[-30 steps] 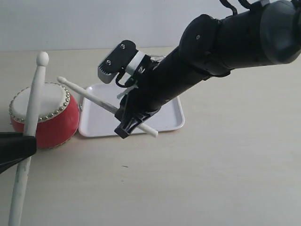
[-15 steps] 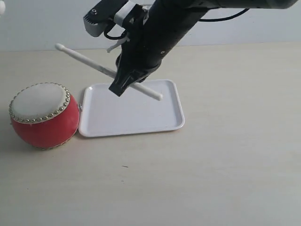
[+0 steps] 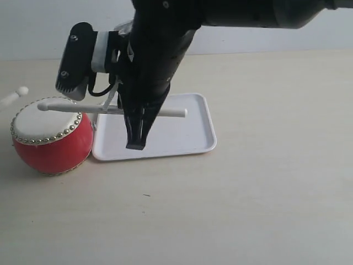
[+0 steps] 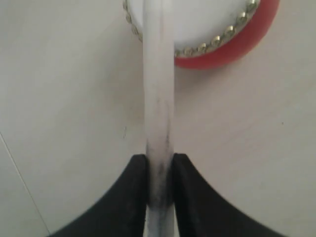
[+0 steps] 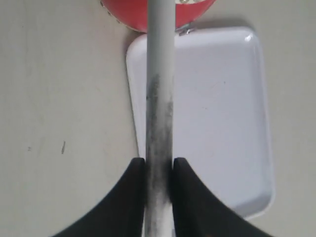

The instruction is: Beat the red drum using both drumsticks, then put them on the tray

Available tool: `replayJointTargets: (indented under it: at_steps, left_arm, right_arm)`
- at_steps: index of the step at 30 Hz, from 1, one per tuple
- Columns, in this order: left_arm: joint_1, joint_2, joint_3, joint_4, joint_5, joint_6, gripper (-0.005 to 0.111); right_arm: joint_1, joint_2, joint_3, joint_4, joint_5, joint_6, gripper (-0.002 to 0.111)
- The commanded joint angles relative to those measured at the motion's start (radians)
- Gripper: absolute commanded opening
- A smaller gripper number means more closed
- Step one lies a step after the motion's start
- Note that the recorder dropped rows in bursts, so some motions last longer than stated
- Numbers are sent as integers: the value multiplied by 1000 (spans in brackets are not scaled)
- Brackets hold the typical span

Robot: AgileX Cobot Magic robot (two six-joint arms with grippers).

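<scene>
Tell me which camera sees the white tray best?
The right wrist view: the tray lies nearly whole from above, a drumstick crossing one side. In the exterior view the right arm hides part of it. The left wrist view misses it.

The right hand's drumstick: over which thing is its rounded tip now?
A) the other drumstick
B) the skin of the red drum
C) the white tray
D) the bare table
B: in the exterior view the drumstick held level by the right hand ends over the cream skin of the red drum.
</scene>
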Motion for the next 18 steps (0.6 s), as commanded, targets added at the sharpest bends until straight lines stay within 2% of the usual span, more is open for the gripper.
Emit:
replayJointTargets:
  at_steps: [1,7,18]
  left_arm:
    - [0,62,-5,22,-14,-24,0]
    - [0,66,-5,24,-85,-90,0]
    - [0,66,-5,24,-85,-142,0]
  right_arm:
    - [40,2,-8,-145,-23,23,0]
    - [40,22,-8,-298,-23,189,0]
    - [40,38,-8,-307,-54,275,0]
